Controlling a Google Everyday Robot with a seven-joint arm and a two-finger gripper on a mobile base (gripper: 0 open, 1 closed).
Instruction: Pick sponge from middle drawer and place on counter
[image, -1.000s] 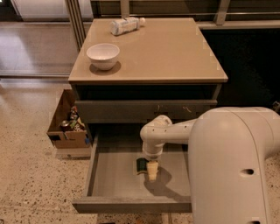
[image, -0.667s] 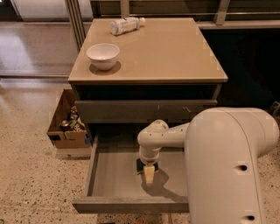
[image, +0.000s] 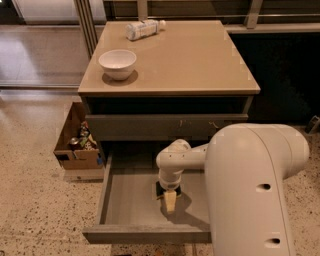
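Nearest the camera, the robot's bulky white arm housing (image: 255, 190) fills the lower right and hides the right end of the wide, shallow grey middle drawer (image: 130, 200), which stands pulled out with a bare grey inside. From that housing a rounded white wrist reaches down into the drawer, and the pincer (image: 170, 199) points at the drawer floor near the middle. Whether it is spread or pinching cannot be told. The small sponge (image: 160, 190), dark green on its visible face, lies on the drawer floor just behind the pincer, partly under the wrist.

Above the open drawer is a closed grey drawer front (image: 150, 127) with pale scuff marks. Left of the cabinet, an open cardboard box (image: 75, 150) of small items sits on the speckled floor (image: 35, 200).

Farther back, the glossy tan-beige bench (image: 190, 60) carries a white round bowl (image: 117, 63) near its front left corner and a clear plastic bottle (image: 144, 28) lying on its side at the far edge.
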